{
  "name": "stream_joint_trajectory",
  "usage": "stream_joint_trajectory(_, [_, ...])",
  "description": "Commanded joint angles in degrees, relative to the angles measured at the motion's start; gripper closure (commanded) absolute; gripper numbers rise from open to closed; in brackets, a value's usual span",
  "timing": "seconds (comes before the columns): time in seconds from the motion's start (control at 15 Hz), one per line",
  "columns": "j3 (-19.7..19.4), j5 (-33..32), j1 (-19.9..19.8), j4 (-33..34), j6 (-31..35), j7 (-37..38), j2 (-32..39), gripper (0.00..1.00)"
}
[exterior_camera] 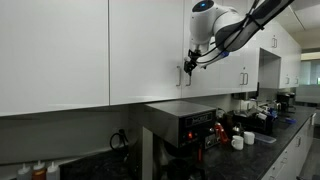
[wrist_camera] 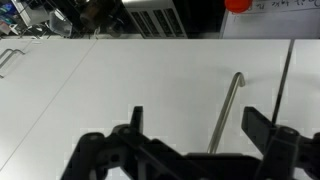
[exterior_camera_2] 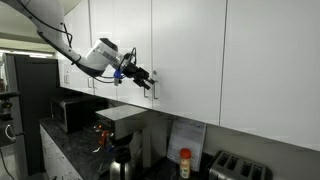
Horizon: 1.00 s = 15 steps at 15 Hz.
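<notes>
Hovering wide open and empty before the handle, the gripper faces the door; an off-centre approach could jam a finger against it.

The door looks smooth, matt white laminate, its handle brushed metal, the gripper matt black plastic, and the counter dark, glossy speckled stone.
</notes>
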Motion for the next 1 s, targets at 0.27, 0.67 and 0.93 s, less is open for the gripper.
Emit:
stream_joint_trajectory(0.27, [-1.86, -5.72, 1.97, 2.12, -2.77, 6.31, 2.59, 0.0])
stream_joint_trajectory(0.67, [-2.47, -7.12, 2.69, 2.61, -3.21, 10.23, 4.06, 0.0])
stream_joint_trajectory(0.93, [-2.82, -8.77, 2.94, 3.53, -3.7, 13.71, 5.34, 0.0])
